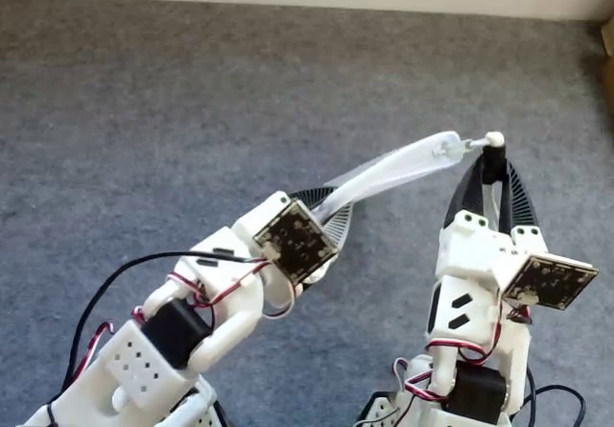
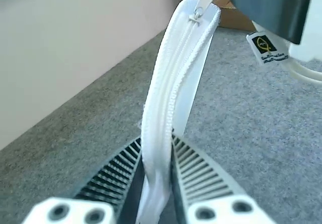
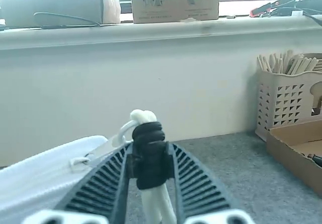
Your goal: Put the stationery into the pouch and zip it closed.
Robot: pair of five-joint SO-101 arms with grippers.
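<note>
White pouch (image 1: 384, 173) stretched between the jaws: left jaws clamp one end, right jaws pinch its zipper cord (image 3: 148, 143).

no print can be read: the white tag (image 2: 266, 49) bears a small emblem and illegible lines.

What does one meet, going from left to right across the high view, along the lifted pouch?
left arm → left gripper, fingers shut on the pouch's end → pouch, held above the table → right gripper, fingers shut on the zipper pull
</note>
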